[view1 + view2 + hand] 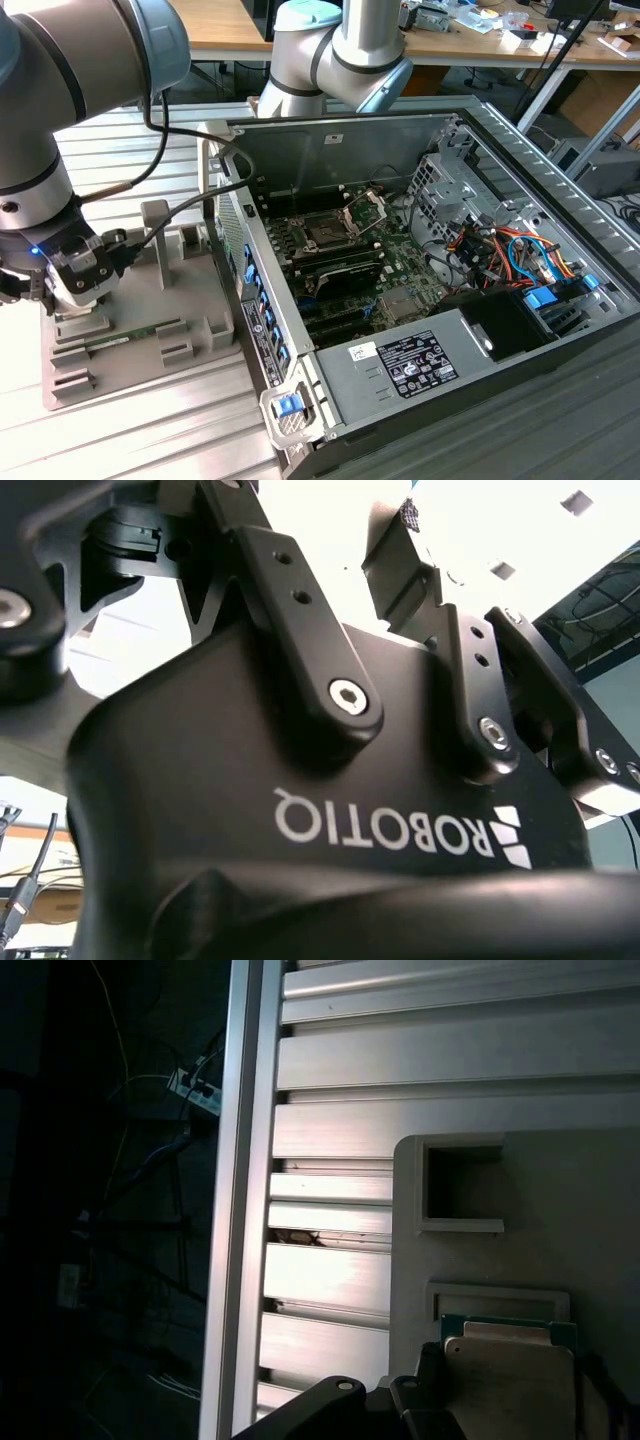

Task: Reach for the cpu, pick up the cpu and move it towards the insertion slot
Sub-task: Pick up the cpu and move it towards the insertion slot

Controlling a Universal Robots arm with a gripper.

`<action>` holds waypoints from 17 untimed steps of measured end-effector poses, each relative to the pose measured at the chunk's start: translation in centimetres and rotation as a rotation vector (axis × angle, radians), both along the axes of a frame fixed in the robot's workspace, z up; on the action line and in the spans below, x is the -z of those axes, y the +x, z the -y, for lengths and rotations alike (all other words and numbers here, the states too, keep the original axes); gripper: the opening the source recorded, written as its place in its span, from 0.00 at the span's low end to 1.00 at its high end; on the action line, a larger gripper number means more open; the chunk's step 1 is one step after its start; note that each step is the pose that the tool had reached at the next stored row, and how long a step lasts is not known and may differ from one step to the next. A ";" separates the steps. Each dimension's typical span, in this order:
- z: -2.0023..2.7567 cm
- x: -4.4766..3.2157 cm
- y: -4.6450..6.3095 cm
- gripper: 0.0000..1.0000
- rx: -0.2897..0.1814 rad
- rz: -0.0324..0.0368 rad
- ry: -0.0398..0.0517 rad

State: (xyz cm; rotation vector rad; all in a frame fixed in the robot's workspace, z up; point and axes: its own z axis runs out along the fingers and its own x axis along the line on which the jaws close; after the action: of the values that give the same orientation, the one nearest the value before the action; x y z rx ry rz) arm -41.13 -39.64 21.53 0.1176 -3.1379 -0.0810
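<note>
Right up close, the gripper (pixel 75 293) hangs low over the grey holder block (pixel 190 330) at the exterior view's left, with the arm's big joints stacked above it. In the first wrist view the cpu (pixel 510 1385) lies directly under the tool. It shows a pale cream metal top with a green edge peeking out behind it, and it sits flat on the grey block just beside a square cut-out (pixel 462 1188). Dark gripper parts crowd close against the chip. Whether the pincer is apart or clamped on it, I cannot tell from here.

A long green memory stick (pixel 112 345) rests in the same block, near the gripper. All of it stands on the ribbed aluminium table (pixel 150 440).

Further along, toward the exterior view's right, the computer case (pixel 330 150) lies open. Deep inside it is the insertion slot (pixel 328 230), a dark square on the green board with its silver frame tipped up, well apart from the cpu. Wooden benches (pixel 230 30) run along the back.
</note>
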 end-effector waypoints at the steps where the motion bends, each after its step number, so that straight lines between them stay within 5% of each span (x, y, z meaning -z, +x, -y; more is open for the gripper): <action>1: 0.00 -0.03 0.0 0.55 0.000 0.0000 0.0000; 17: 0.00 -0.41 0.0 0.55 0.000 0.0000 0.0000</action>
State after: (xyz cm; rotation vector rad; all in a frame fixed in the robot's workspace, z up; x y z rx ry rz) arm -41.13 -39.64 21.94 0.1175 -3.1379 -0.0810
